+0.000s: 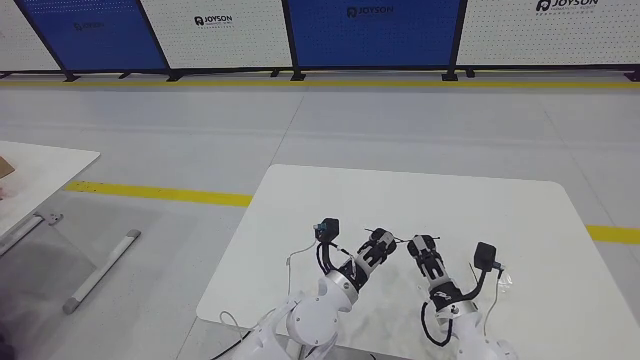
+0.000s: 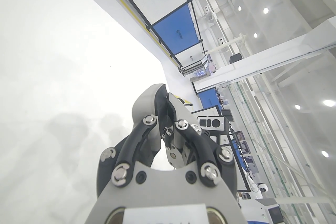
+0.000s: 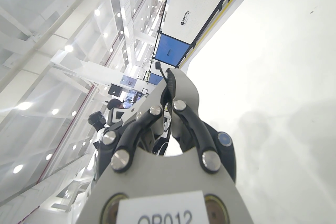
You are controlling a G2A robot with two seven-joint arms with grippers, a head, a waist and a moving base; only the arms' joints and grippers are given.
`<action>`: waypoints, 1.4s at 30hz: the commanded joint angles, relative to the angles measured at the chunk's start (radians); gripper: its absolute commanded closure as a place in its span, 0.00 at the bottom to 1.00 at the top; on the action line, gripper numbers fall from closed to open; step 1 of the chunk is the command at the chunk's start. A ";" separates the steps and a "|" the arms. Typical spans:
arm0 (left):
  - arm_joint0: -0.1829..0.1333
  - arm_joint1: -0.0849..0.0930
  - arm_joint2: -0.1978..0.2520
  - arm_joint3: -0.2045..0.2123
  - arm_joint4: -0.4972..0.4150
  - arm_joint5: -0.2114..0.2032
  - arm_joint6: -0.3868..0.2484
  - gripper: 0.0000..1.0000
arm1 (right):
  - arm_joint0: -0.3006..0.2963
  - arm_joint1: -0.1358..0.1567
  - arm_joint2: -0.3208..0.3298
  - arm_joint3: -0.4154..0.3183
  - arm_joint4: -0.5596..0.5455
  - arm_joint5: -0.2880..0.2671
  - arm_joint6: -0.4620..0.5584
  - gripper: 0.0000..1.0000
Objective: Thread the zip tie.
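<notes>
Over the white surface (image 1: 420,200), the left jaws are pressed together on a thin black strip of the zip tie (image 2: 167,110). Just beside them, the right jaws also pinch the zip tie, its square head (image 3: 158,65) poking out past their tips.

room: white table (image 1: 430,195) stretched wide ahead of and to both sides of the grippers | obstacle: left gripper (image 1: 376,246) and right gripper (image 1: 419,248) sat close, angled toward each other, narrow gap between | obstacle: zip tie (image 3: 158,65) head jutted beyond the right gripper
</notes>
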 commanded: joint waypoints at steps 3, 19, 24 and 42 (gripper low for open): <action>0.000 0.000 0.000 0.000 0.000 0.002 -0.003 1.00 | 0.000 -0.001 -0.002 0.000 -0.003 0.002 -0.003 1.00; 0.011 -0.012 -0.047 -0.054 -0.184 0.105 0.081 1.00 | -0.011 0.006 -0.001 -0.030 -0.036 -0.034 0.048 0.00; -0.005 -0.020 -0.073 -0.072 -0.278 0.141 0.115 1.00 | -0.012 0.008 0.004 -0.015 -0.034 -0.067 0.052 0.00; 0.018 -0.021 -0.110 -0.115 -0.369 0.151 0.110 1.00 | 0.008 0.020 -0.012 0.020 -0.472 -0.052 -0.102 0.00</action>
